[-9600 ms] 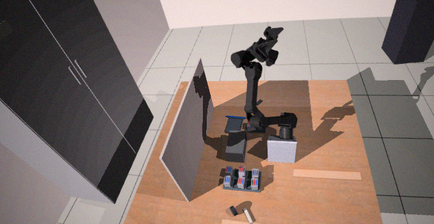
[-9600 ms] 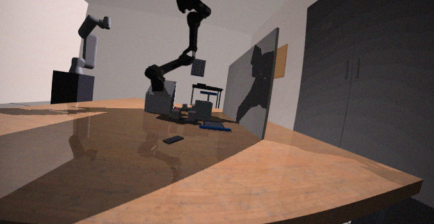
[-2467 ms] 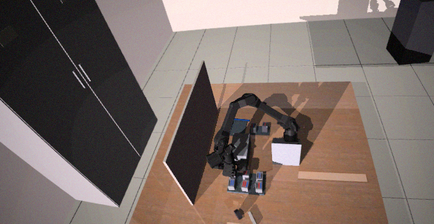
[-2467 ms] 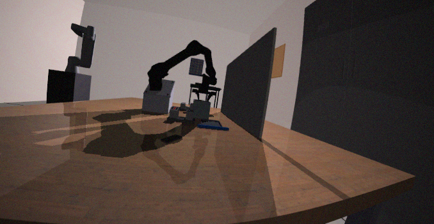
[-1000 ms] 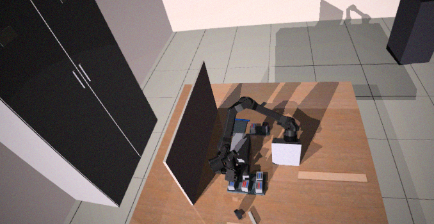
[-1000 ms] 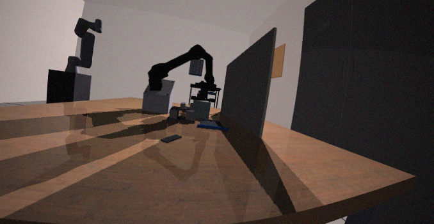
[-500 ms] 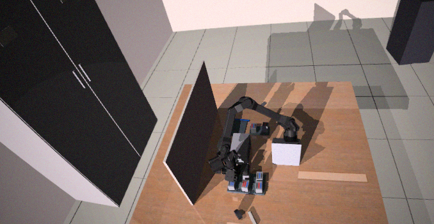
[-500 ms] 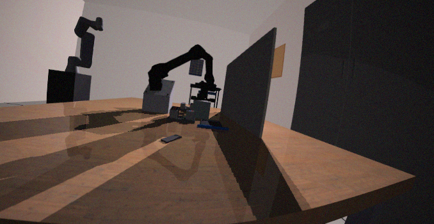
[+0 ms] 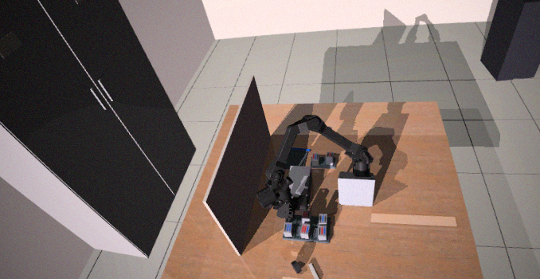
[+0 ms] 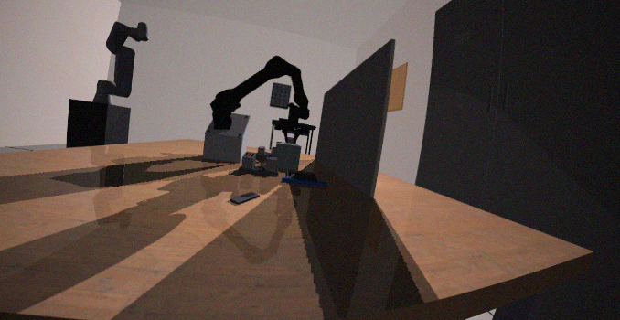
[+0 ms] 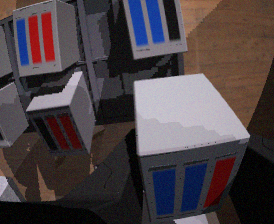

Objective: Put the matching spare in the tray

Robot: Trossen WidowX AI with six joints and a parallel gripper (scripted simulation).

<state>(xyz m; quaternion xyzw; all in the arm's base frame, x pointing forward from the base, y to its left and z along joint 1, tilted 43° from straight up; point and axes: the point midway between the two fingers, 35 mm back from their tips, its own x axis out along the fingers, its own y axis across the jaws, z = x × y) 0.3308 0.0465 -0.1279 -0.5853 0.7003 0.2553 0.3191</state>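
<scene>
while the black parallel-jaw gripper [image 9: 290, 213] [image 10: 291, 139] [image 11: 173, 131] pinches the pale grey block with blue, blue and red stripes [image 11: 192, 117] above the near dark rack [image 9: 307, 241] [image 11: 101, 37], best raise it straight, clear of its neighbours, then carry it level to the far blue-edged tray [image 9: 306, 151] [image 10: 304, 178], lowering before release. the mounted unit's code cannot be read from here, so the match is unconfirmed.
</scene>
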